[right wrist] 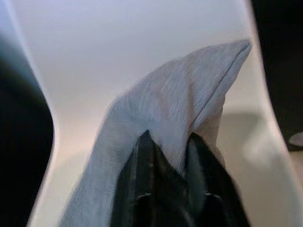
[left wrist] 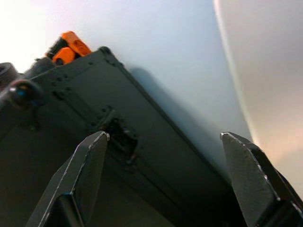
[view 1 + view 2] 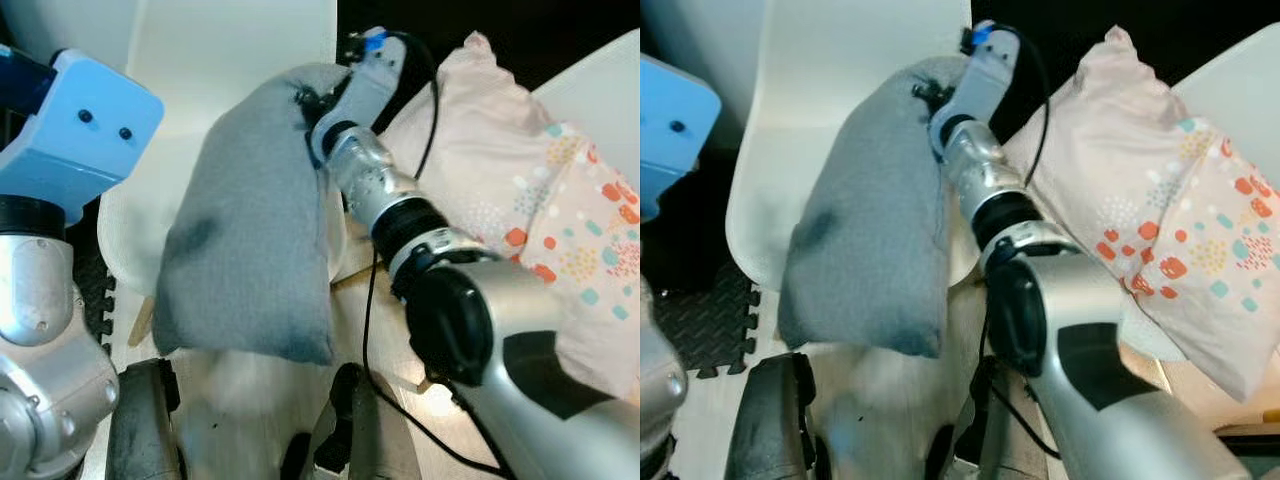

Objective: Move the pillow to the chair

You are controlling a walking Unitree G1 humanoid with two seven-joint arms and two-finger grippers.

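right gripper (image 1: 173, 156) pinching soft grey pillow (image 3: 250, 230) | smooth white chair (image 3: 840, 90)

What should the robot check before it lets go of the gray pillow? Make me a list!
1. Grip: ok. The right gripper is pinched shut on the soft gray fabric pillow near its top corner.
2. Pillow over the white plastic chair: ok. It hangs in front of the chair's backrest.
3. Pillow resting on the seat: cannot tell. Its lower edge hides the seat.
4. Pink patterned pillow out of the way: ok. It lies to the right, apart from the chair.
5. Left gripper out of the way: ok. It is open and holds nothing.
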